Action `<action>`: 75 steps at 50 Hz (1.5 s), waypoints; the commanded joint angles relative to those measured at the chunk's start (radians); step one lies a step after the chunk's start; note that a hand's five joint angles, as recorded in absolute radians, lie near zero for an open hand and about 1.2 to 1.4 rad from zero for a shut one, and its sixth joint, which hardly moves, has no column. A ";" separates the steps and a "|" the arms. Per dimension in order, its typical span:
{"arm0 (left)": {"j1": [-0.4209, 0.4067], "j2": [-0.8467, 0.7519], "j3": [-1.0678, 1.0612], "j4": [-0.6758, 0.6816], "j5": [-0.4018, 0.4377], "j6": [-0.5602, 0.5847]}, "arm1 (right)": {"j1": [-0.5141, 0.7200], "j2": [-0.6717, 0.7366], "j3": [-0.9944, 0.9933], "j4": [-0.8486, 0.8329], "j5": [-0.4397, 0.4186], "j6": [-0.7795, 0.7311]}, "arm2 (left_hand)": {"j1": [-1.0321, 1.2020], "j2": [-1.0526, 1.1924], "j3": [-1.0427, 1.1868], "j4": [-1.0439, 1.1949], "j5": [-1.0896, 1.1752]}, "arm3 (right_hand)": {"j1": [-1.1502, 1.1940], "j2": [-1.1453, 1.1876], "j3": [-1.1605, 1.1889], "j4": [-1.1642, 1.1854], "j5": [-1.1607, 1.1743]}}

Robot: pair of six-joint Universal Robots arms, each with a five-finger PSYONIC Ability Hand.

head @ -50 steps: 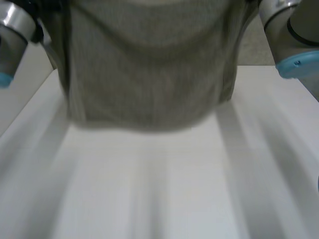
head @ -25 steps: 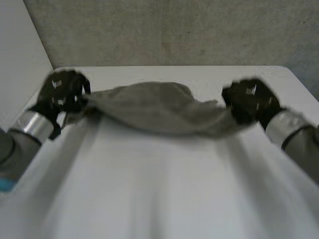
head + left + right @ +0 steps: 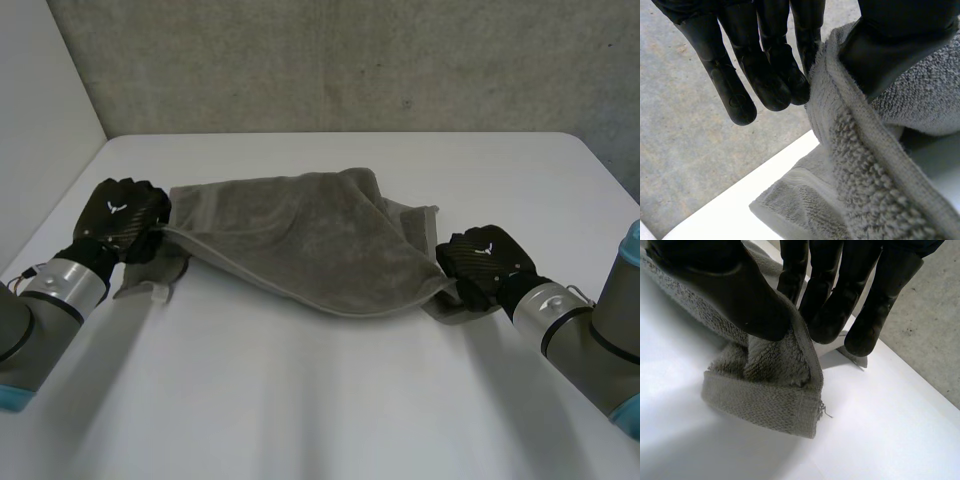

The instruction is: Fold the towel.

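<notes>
While the towel (image 3: 300, 240) lies rumpled on the white table (image 3: 320, 400), its near edge held up and sagging between the hands, its long axis is seen to run from the left hand (image 3: 125, 218) straight across to the right hand (image 3: 480, 265); one end of the cloth is held by each hand, so neither can be called the nearer, both being in touch with it. The left hand is closed on the hem at its end: in the left wrist view the edge is pinched between the thumb (image 3: 890, 45) and the straight fingers (image 3: 770, 75); the right hand is closed on the opposite end, where a bunched corner is pinched between its thumb (image 3: 735, 295) and fingers (image 3: 830, 315). The middle of the cloth is judged to rest on the table, with a layer doubled over toward the right hand and a loose flap lying just beside the left hand. The coming move is judged to turn on this line between the hands; for a fold, both held ends would have to be carried together across that axis, so that one long edge is laid on the other. The whole span from hand to hand is given by the head view, where the pinches are covered by the backs of the hands; the pinches are made plain by the wrist views, and below the right thumb the corner is seen drooping to the table, though whether it touches cannot be told.
</notes>
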 commanded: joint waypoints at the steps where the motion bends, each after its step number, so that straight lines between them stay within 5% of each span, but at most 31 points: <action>1: 0.012 0.005 -0.002 0.001 -0.003 -0.004 | -0.001 -0.004 -0.017 0.015 0.009 0.059 | 0.131 0.049 0.050 0.035 0.101 | -0.426 -0.411 -0.430 -0.432 -0.434; 3: 0.012 0.005 -0.002 0.001 -0.003 -0.006 | -0.001 0.001 -0.037 0.034 0.021 0.090 | 0.131 0.049 0.050 0.035 0.101 | -0.728 -0.713 -0.732 -0.734 -0.736; 19: 0.030 0.007 0.000 0.001 -0.005 -0.006 | -0.029 0.028 -0.063 0.058 0.055 0.095 | 0.131 0.049 0.050 0.035 0.101 | -0.746 -0.731 -0.750 -0.752 -0.754; 22: 0.035 0.007 0.000 0.001 -0.005 -0.006 | -0.038 0.038 -0.063 0.073 0.054 0.093 | 0.131 0.049 0.050 0.035 0.101 | -0.629 -0.614 -0.633 -0.634 -0.637; 24: 0.037 0.007 0.000 0.001 -0.006 -0.006 | -0.041 0.057 -0.071 0.087 0.048 0.096 | 0.131 0.049 0.050 0.035 0.101 | -0.237 -0.222 -0.242 -0.243 -0.245; 25: 0.037 0.007 0.002 0.001 -0.005 -0.006 | -0.041 0.057 -0.071 0.087 0.048 0.096 | 0.131 0.049 0.050 0.035 0.101 | -0.235 -0.220 -0.240 -0.241 -0.243; 26: 0.037 0.007 0.002 0.001 -0.005 -0.004 | -0.041 0.065 -0.078 0.099 0.045 0.098 | 0.131 0.049 0.050 0.035 0.101 | 0.080 0.095 0.076 0.075 0.072; 33: 0.032 0.024 0.011 -0.001 0.005 0.002 | -0.061 0.008 -0.167 0.226 0.038 0.105 | 0.131 0.049 0.050 0.035 0.101 | 0.084 0.099 0.079 0.078 0.076; 39: 0.020 0.262 0.054 -0.093 0.003 -0.025 | -0.064 -0.226 -0.364 0.369 0.031 0.157 | 0.131 0.049 0.050 0.035 0.101 | 0.084 0.099 0.079 0.078 0.076; 49: 0.003 0.555 0.256 -0.311 0.003 -0.271 | -0.107 -0.309 -0.799 0.642 -0.017 0.171 | 0.131 0.049 0.050 0.035 0.101 | 0.084 0.099 0.079 0.078 0.076; 58: 0.015 0.298 0.405 -0.436 -0.006 -0.325 | -0.099 -0.087 -0.815 0.690 0.021 -0.007 | 0.131 0.049 0.050 0.035 0.101 | 0.084 0.099 0.079 0.078 0.076; 64: -0.003 -0.031 0.582 -0.534 -0.032 -0.318 | -0.007 0.134 -0.850 0.676 0.170 -0.114 | 0.131 0.049 0.050 0.035 0.101 | 0.084 0.099 0.079 0.078 0.076; 70: -0.092 -0.254 0.941 -0.591 -0.113 -0.273 | 0.050 0.294 -1.131 0.612 0.268 -0.096 | 0.131 0.049 0.050 0.035 0.101 | 0.084 0.099 0.079 0.078 0.076; 75: -0.103 -0.269 1.238 -0.588 -0.167 -0.277 | 0.045 0.301 -1.394 0.526 0.305 -0.004 | 0.131 0.049 0.050 0.035 0.101 | 0.084 0.099 0.079 0.078 0.076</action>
